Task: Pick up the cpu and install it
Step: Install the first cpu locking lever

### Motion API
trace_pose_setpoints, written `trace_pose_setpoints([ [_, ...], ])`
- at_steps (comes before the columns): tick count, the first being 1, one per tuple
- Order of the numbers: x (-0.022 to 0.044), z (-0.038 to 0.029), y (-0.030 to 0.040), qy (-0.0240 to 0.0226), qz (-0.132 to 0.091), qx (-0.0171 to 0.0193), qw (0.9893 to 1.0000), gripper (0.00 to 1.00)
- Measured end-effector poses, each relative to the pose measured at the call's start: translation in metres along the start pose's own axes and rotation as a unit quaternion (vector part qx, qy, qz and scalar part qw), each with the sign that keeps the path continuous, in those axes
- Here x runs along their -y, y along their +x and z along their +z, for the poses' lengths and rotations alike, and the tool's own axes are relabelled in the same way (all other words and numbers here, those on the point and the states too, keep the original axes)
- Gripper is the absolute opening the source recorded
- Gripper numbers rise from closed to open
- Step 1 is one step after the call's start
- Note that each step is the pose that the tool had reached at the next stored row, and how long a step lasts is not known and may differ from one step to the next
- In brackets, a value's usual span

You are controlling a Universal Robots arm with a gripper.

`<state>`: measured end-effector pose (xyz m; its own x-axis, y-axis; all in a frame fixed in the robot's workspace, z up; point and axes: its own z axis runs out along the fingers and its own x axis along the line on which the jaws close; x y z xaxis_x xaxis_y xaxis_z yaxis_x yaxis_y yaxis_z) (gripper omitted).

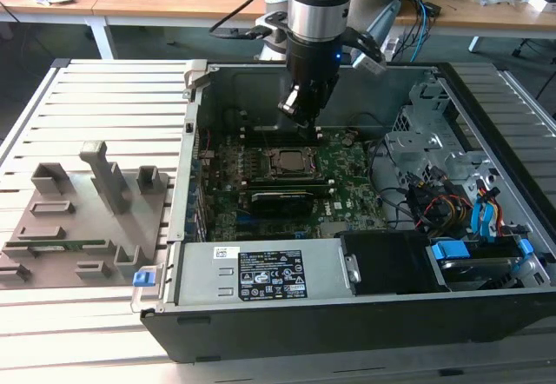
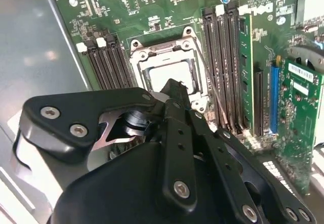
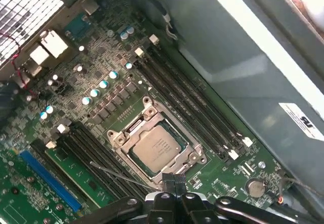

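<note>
one cpu (image 1: 287,161) lies in the socket (image 1: 265,162) near the exterior view's centre, with the claw (image 1: 301,110) pinched narrow and empty just above; done well, the chip sits level, no corner riding the frame.

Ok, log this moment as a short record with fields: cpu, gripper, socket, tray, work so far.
cpu: lies flat in the socket, silvery top up
gripper: inside the computer case, close over the socket's edge; contact with the cpu cannot be told
socket: metal frame on the green motherboard, framing the cpu on all sides
tray: grey, outside the case on the exterior view's left, on the slatted table
work so far: cpu sits in the socket, not in the tray
</note>
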<state>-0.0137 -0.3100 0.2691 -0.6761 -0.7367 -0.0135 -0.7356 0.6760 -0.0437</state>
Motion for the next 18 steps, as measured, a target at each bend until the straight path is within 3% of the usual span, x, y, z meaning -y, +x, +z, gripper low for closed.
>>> trace_pose_setpoints([
  [4,0.0000,0.0000,0.0000,-0.0007,-0.048,0.0021,0.9988,0.11],
  [11,0.0000,0.0000,0.0000,-0.0012,-0.087,0.0038,0.9962,0.11],
  [15,0.0000,0.0000,0.0000,-0.0017,-0.122,0.0053,0.9926,0.11],
  [18,0.0000,0.0000,0.0000,-0.0021,-0.152,0.0066,0.9884,0.11],
])
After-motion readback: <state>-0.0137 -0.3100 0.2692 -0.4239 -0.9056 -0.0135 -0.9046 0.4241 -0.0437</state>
